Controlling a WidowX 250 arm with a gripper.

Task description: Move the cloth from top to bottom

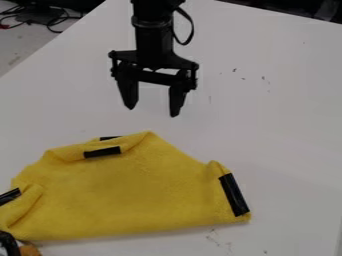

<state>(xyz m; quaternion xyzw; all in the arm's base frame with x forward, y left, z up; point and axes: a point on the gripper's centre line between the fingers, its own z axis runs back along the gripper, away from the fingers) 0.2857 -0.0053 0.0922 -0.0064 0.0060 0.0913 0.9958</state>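
The black gripper (153, 111) hangs in the upper middle of the view with its two fingers apart and nothing between them. Below it, a yellow cloth (127, 190) lies on the table across the lower left and middle, its upper edge and sides partly folded over. Black tape strips mark its top fold, left side and right corner. A gap of bare table separates the fingertips from the cloth's top edge.
The pale table (287, 130) carries small dark specks at right and near the bottom. A small orange and black object (28, 250) sits at the bottom left corner, against the cloth. Cables (57, 20) lie beyond the table's upper left edge.
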